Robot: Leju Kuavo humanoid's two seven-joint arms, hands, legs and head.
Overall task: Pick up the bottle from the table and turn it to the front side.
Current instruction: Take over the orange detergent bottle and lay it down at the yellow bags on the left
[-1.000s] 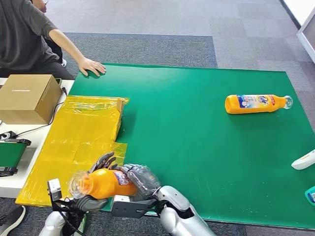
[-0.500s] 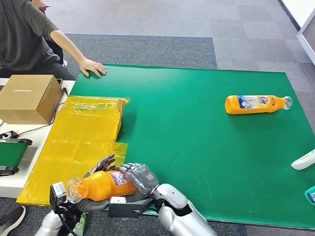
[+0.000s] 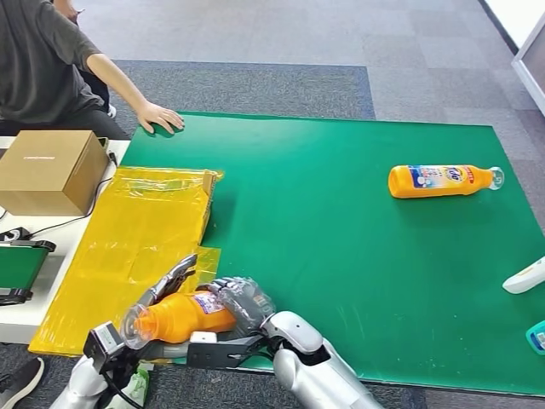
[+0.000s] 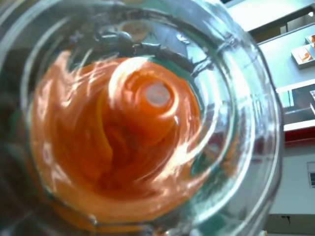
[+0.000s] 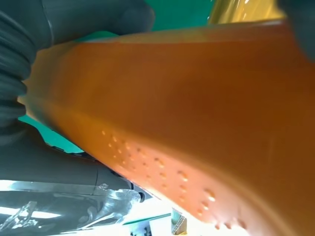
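Both hands hold an orange bottle level over the table's near left corner, its clear cap pointing left. My right hand grips the body from the right, its dark fingers wrapped over the orange side. My left hand cradles the neck end, its fingers stretched along the far side. The left wrist view looks straight at the clear cap from very close. A second orange bottle lies on its side at the far right of the green mat.
A yellow plastic bag lies at the mat's left edge beside a cardboard box. A person's hand rests on the far left corner. A white object and a teal one sit at the right edge.
The left wrist has dropped slightly and shifted a touch to the right. The held bottle has shifted slightly. The far bottle and the person have not moved.
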